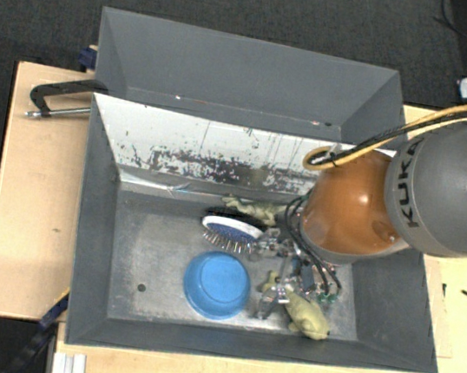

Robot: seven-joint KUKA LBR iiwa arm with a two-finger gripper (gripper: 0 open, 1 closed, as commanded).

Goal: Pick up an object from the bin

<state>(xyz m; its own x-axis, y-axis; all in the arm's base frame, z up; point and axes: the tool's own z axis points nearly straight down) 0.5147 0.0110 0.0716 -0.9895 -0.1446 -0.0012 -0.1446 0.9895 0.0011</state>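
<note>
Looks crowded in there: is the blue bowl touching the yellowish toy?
Apart. The camera view shows the tool standing between the bowl and the toy.

one camera looks steeply down into the bin (95, 230); arm (451, 198) enters from right

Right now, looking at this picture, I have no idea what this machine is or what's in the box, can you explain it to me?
One camera looks down into a grey metal bin. The big grey and orange shape reaching in from the right is a robot arm, meant to pick one thing out. Its claw is low over the bin floor, just to the picture's right of a round blue bowl and next to a yellowish lumpy toy. Behind them lies a blue and white hairbrush, and a pale yellowish thing sits by the back wall. Whether the claw holds anything, I cannot tell.
</note>
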